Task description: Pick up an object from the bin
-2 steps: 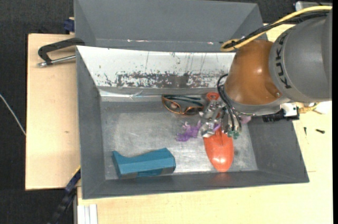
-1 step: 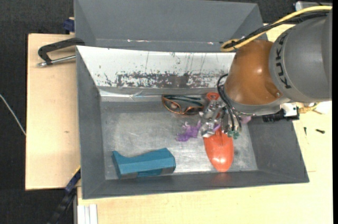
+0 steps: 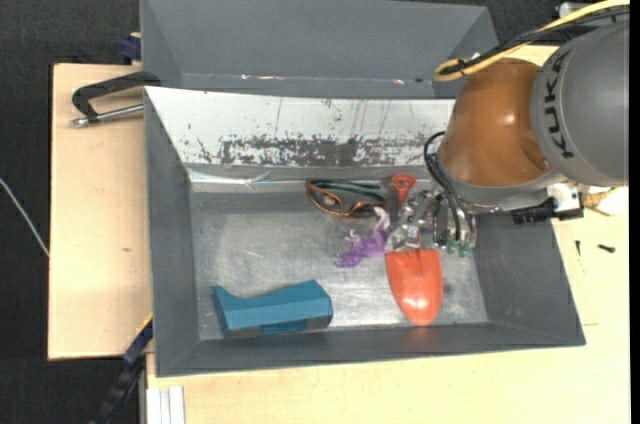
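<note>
My pincer (image 3: pixel 432 224) hangs near the bin's (image 3: pixel 170 242) right wall, just beside the orange oval (image 3: pixel 415 284); open or closed, I cannot tell. My arm (image 3: pixel 590 112) reads "KUK".

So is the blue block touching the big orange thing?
Apart. The camera view shows a strip of bare bin floor between the blue block and the big orange thing.

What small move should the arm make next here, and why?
Probably ease slightly toward the near wall of the bin: the gripper hangs at the far end of the orange-red rounded object, not centred over it, with the purple scrap close beside.
</note>
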`<state>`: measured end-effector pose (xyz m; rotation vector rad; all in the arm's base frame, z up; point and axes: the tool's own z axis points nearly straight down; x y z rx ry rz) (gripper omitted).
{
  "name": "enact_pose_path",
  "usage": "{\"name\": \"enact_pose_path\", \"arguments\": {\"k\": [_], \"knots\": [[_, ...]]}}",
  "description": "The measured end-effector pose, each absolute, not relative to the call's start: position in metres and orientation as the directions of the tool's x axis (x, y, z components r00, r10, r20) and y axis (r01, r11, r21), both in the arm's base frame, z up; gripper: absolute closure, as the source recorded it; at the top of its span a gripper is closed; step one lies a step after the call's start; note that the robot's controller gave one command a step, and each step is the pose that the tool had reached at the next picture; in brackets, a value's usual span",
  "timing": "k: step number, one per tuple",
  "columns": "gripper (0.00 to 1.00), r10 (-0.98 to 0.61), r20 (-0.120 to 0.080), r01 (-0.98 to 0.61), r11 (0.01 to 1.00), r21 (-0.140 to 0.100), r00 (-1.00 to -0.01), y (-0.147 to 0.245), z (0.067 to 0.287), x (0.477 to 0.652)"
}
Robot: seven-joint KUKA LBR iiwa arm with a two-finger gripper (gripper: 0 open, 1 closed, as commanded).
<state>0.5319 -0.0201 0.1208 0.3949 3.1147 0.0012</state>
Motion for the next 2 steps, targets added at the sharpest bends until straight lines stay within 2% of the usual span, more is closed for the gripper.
{"name": "enact_pose_path", "arguments": {"k": [1,2], "knots": [[1.0,0.203,-0.001,0.203,0.979,0.0,-0.979,0.005,0.181,0.534],[1.0,0.075,-0.017,0.075,0.997,0.004,-0.997,-0.002,0.204,0.568]]}}
